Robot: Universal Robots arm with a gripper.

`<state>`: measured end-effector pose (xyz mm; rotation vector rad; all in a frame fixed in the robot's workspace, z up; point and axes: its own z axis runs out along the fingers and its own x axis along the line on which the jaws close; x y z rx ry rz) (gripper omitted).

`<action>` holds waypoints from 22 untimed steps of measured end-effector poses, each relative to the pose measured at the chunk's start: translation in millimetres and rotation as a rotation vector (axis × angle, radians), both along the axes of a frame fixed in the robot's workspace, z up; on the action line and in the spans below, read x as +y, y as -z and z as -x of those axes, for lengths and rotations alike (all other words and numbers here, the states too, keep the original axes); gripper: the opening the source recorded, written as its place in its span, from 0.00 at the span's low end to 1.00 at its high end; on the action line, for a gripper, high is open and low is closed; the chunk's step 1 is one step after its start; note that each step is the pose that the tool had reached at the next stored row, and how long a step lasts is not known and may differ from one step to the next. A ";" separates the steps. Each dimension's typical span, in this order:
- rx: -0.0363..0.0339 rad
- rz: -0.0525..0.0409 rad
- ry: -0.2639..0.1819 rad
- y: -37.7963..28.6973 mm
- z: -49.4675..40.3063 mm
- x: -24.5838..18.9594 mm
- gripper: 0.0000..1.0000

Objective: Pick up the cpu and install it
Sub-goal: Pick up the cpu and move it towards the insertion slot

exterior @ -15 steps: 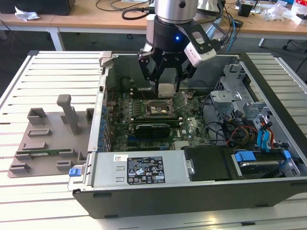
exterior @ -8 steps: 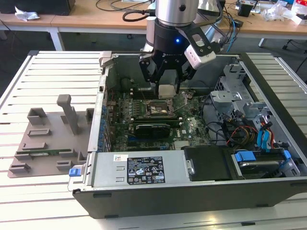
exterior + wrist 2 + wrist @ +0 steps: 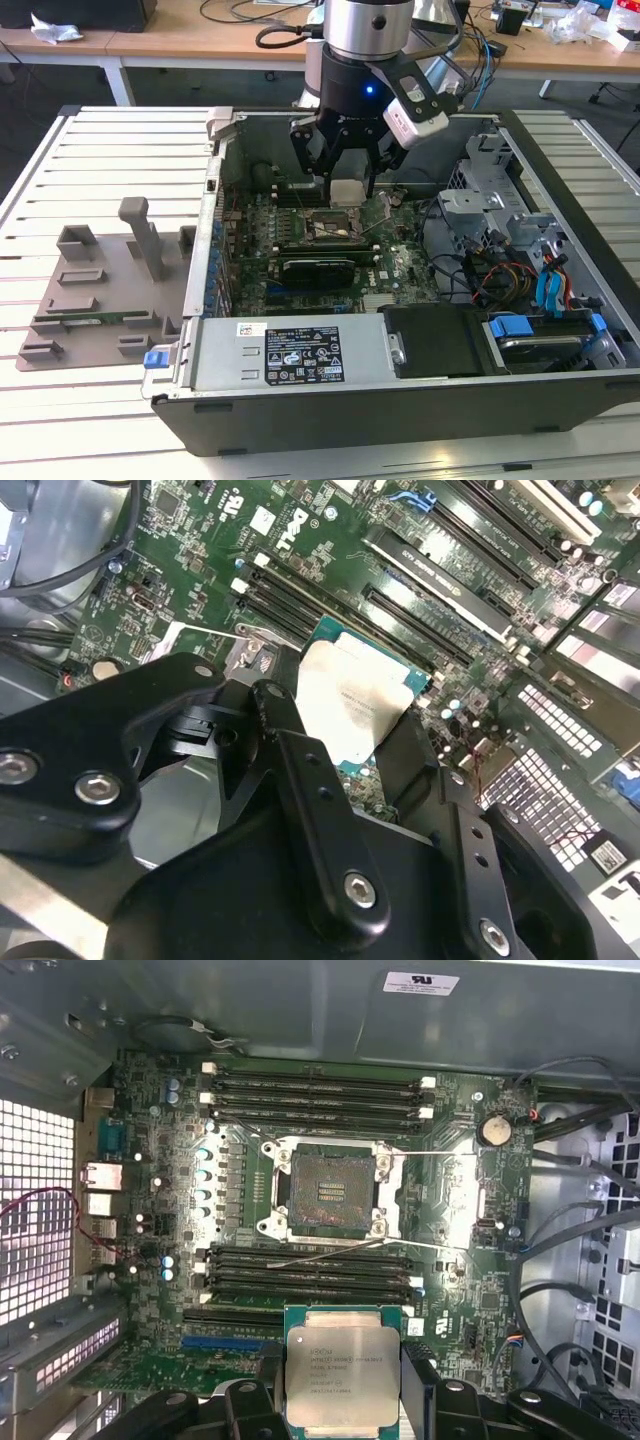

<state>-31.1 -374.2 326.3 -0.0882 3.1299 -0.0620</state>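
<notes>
Chip gripped between the fingers, hanging over the socket

The gripper [image 3: 345, 188] reaches down into the open computer case [image 3: 400, 400], its black fingers [image 3: 280, 730] closed on the cpu [image 3: 342, 1375]. One finger presses on each of two opposite edges of the chip. The pale metal top of the chip faces the wrist cameras, with its green rim showing past the lid. In both wrist views the chip sits flat between the fingertips and is not tilted against them.

Below the hand lies the motherboard [image 3: 470, 1290]. The black square socket [image 3: 333, 1188] sits under the gripper, slightly forward of the held chip and apart from it. In the exterior view a clear gap shows between the chip and the socket. A metal frame surrounds the socket, its contact field is exposed, and thin lever rods run along two of its sides.

Long dark memory slots [image 3: 315, 1090] flank the socket. One bank lies between it and the fingertips, the other on its far side.

Well away from the hand, outside the case on the exterior view's left, a grey tray [image 3: 100, 290] rests on the white slatted table [image 3: 100, 150]. To the other side of the gripper, inside the case, are drive cages and bundled cables [image 3: 500, 275].
</notes>
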 end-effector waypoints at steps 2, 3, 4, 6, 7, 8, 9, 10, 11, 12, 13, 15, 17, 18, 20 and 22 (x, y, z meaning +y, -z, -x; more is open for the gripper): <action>0.0000 0.0000 0.000 1.3 0.0 0.0 0.55; 0.0000 0.0001 0.000 1.6 0.0 0.0 0.55; 0.0000 0.0001 0.000 2.6 0.0 0.0 0.55; 0.0000 0.0000 0.000 4.2 0.0 0.0 0.55; 0.0000 0.0000 0.000 4.7 0.0 0.0 0.55; 0.0000 0.0000 0.000 5.3 0.0 0.0 0.55; 0.0000 0.0001 0.000 5.9 0.0 0.0 0.55; 0.0000 0.0000 0.000 6.5 0.0 0.0 0.55; 0.0000 -0.0001 0.000 7.2 0.0 0.0 0.55; 0.0000 -0.0001 0.000 8.1 0.0 0.0 0.55; 0.0000 0.0000 0.000 8.7 0.0 0.0 0.55; 0.0000 -0.0001 0.000 10.3 0.0 0.0 0.55; 0.0000 0.0000 0.000 12.4 0.0 0.0 0.55; 0.0000 0.0001 0.000 13.6 0.0 0.0 0.55; 0.0001 0.0001 0.000 16.2 0.0 0.1 0.55; 0.0000 0.0001 0.000 18.8 0.0 1.8 0.55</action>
